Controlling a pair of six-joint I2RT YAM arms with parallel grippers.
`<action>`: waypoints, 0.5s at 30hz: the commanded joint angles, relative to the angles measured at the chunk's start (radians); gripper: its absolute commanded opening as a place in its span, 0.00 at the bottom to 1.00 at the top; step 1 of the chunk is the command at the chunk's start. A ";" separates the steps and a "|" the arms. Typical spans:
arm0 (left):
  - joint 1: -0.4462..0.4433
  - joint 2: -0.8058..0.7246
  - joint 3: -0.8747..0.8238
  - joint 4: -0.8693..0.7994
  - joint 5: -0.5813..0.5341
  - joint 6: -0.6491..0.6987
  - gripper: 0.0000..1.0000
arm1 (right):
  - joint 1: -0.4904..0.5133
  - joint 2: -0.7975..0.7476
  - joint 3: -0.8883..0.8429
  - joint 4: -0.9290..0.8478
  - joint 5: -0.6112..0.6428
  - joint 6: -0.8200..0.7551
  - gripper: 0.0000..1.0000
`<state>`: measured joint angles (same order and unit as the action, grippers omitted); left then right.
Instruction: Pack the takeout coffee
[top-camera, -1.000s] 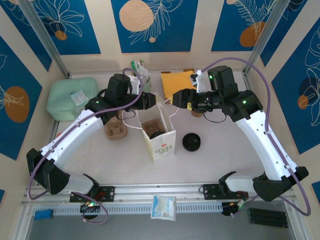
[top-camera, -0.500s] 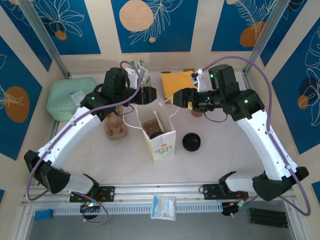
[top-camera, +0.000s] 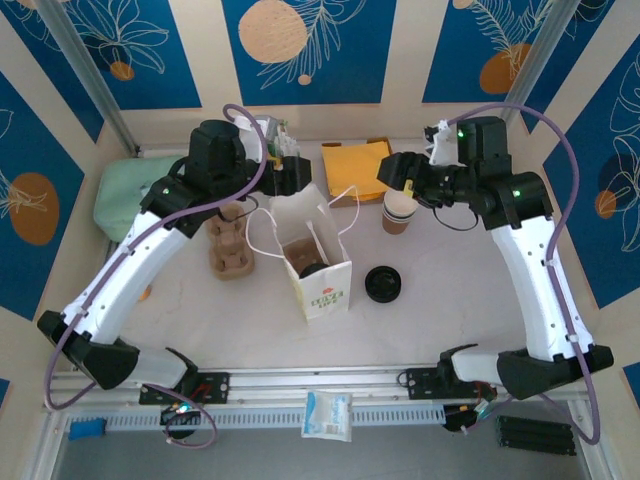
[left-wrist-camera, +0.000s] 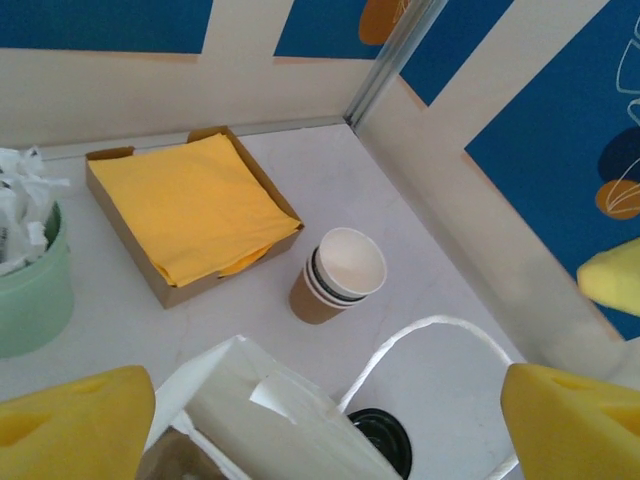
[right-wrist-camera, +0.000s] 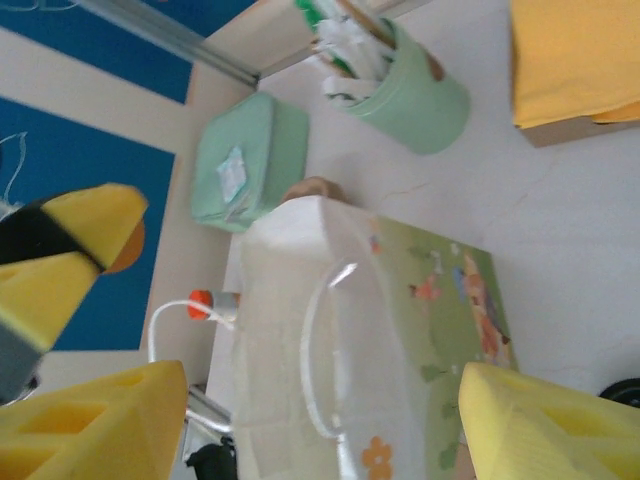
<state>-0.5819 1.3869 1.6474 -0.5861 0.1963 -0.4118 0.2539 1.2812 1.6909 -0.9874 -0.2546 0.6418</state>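
Nested paper coffee cups (top-camera: 397, 212) (left-wrist-camera: 340, 274), white above and brown below, stand upright on the table right of the white paper bag (top-camera: 318, 265) (left-wrist-camera: 262, 420) (right-wrist-camera: 372, 352). The bag stands open with something dark and round inside. My left gripper (top-camera: 288, 176) (left-wrist-camera: 320, 430) hangs open above the bag's far left corner, nothing between its yellow pads (left-wrist-camera: 72, 420). My right gripper (top-camera: 393, 172) (right-wrist-camera: 320, 430) is open too, above and just behind the cups, its pads (right-wrist-camera: 548, 432) wide apart and empty. One bag handle (left-wrist-camera: 432, 330) loops out toward the cups.
A black lid (top-camera: 383, 284) (left-wrist-camera: 385, 440) lies right of the bag. A brown pulp carrier (top-camera: 230, 250) sits left of it. Behind are a tray of yellow napkins (top-camera: 352, 165) (left-wrist-camera: 190, 205), a mint cup of utensils (top-camera: 280, 138) (right-wrist-camera: 412, 92) and a green box (top-camera: 128, 198) (right-wrist-camera: 250, 160).
My left gripper opened wide and rose higher above the bag's far left corner. My right gripper pulled away to the right from the bag's rim, uncovering the stack of cups.
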 joint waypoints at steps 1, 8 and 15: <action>0.015 -0.032 0.022 -0.020 -0.027 0.016 0.95 | -0.022 0.033 -0.075 0.019 -0.008 0.034 0.72; 0.023 -0.032 0.012 -0.034 -0.043 0.012 0.99 | 0.012 0.162 -0.195 0.151 0.033 0.076 0.72; 0.032 -0.025 0.000 -0.015 -0.031 -0.002 0.99 | 0.073 0.361 -0.185 0.195 0.135 0.076 0.72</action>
<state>-0.5625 1.3754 1.6474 -0.6109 0.1703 -0.4107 0.3149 1.5982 1.5005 -0.8276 -0.1623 0.7078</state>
